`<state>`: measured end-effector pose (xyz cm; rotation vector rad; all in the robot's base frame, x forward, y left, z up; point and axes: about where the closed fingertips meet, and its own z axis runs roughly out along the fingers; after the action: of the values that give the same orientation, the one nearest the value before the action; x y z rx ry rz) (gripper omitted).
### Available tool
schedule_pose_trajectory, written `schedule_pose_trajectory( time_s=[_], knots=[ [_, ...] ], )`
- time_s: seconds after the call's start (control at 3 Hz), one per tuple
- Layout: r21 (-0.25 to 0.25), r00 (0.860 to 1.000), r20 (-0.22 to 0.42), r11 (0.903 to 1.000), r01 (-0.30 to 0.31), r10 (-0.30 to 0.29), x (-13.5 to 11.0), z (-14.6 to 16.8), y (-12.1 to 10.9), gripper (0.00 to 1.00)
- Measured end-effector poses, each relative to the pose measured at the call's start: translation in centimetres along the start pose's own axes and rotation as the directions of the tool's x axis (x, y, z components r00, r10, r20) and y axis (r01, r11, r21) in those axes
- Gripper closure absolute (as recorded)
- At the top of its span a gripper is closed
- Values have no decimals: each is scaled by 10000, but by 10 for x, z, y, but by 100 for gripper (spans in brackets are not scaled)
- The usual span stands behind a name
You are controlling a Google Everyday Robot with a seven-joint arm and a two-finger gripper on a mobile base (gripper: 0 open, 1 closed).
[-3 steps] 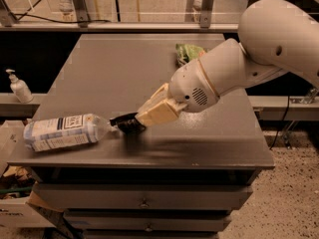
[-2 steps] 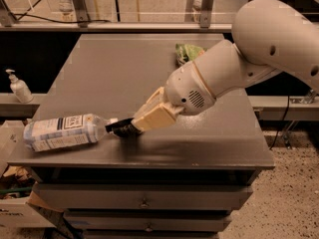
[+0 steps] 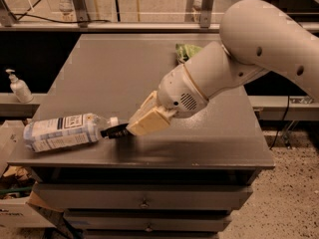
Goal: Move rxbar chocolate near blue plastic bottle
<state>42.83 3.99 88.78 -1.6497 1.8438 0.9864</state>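
Note:
The blue plastic bottle (image 3: 62, 132) lies on its side at the table's front left corner, white cap pointing right. My gripper (image 3: 130, 128) reaches down from the right, just right of the cap. Its cream fingers (image 3: 147, 119) are opening on the rxbar chocolate (image 3: 114, 131), a small dark bar sticking out to the left. The bar's end sits right below the bottle's cap, at or just above the table surface. I cannot tell whether the bar touches the bottle.
The grey table (image 3: 114, 68) has drawers below its front edge. A green chip bag (image 3: 186, 51) lies at the back right, partly behind my arm. A white pump bottle (image 3: 19, 86) stands on a shelf to the left. Cardboard boxes (image 3: 12, 183) sit on the floor at lower left.
My gripper has moved left and slightly down with the dark bar in it, bringing the bar close to the bottle's cap. The bottle has not moved.

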Motion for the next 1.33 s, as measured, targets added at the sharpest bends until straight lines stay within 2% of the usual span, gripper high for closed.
schedule_pose_trajectory(
  time_s=[0.33, 0.67, 1.0, 1.33],
  knots=[
    [112, 9994, -340, 9999, 6, -2, 4, 6, -4, 15],
    [226, 9985, -554, 9997, -33, 45, 8, 9, -7, 0],
    [383, 9979, -643, 9992, -68, 92, 10, 7, -11, 0],
    [1192, 9989, -432, 9926, 244, -194, 15, -7, -26, 0]
  ],
)
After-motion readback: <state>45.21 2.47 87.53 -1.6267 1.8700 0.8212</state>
